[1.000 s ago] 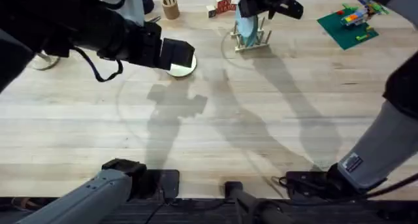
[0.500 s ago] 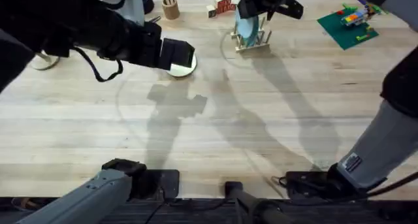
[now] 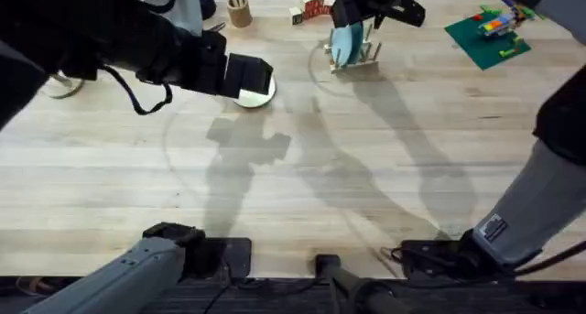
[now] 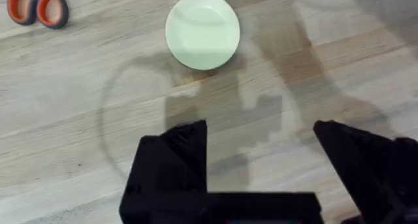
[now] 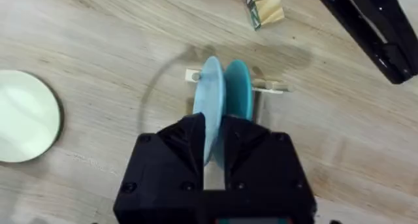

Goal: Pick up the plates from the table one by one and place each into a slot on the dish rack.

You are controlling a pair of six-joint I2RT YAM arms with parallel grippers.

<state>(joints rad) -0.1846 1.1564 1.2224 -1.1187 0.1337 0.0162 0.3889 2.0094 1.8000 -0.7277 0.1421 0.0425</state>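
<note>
— Looking down from overhead, what stands out around the small light wooden dish rack [image 3: 355, 56]?

— A light blue round plate [image 3: 341, 41] stands on edge among its pegs, with the right gripper [image 3: 352, 12] directly over it. Well to the left of the rack, a pale yellow round plate [image 3: 255, 93] lies flat on the light wooden plank table [image 3: 302, 186], half covered by the left gripper [image 3: 243, 78].

— What do the wrist cameras add?

— The right wrist view shows the black fingers opening around the light blue plate's rim, with a darker teal plate [image 5: 239, 93] upright just beside it in the rack. The left wrist view shows its jaws spread wide above the yellow plate, and orange-handled scissors [image 4: 36, 6] lying on the table.

— Anything changed from a second ago?

— The blue plate sits slightly more upright; the left arm hasn't moved.
</note>
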